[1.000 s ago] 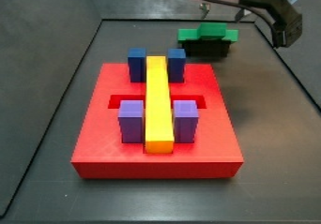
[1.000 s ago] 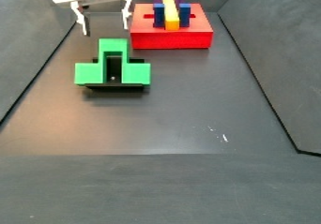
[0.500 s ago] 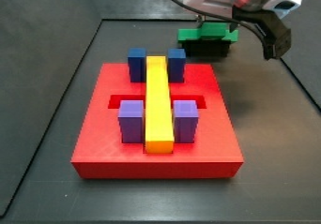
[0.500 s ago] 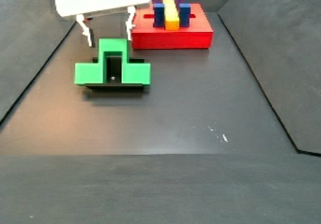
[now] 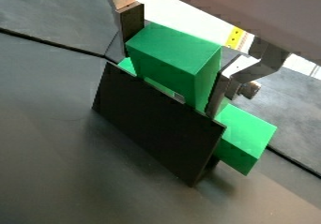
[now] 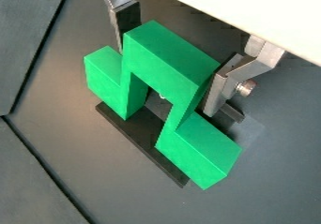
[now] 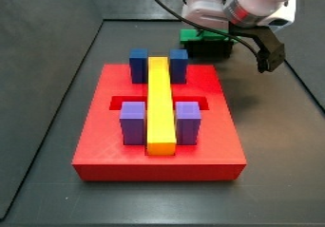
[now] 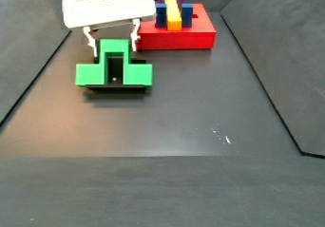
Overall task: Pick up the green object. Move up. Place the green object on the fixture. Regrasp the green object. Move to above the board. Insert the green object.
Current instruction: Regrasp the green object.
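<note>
Green object (image 6: 160, 87) seated on the fixture (image 5: 150, 125), gripper (image 6: 179, 54) jaws open, straddling its raised middle, no legible markings, board (image 7: 159, 117) visible only in side views.

A long yellow bar (image 7: 159, 103) is lying at the frame's centre in a side view. Two blue blocks (image 7: 140, 60) are flanking its far end and two purple blocks (image 7: 133, 123) its near end. The dark table (image 7: 51, 107) is filling the rest of the frame. A black cable (image 7: 159, 1) is curving along the top edge toward the gripper (image 8: 110, 39), which is hanging at the upper left in a side view. A small white scuff (image 8: 219, 132) is showing right of centre.
</note>
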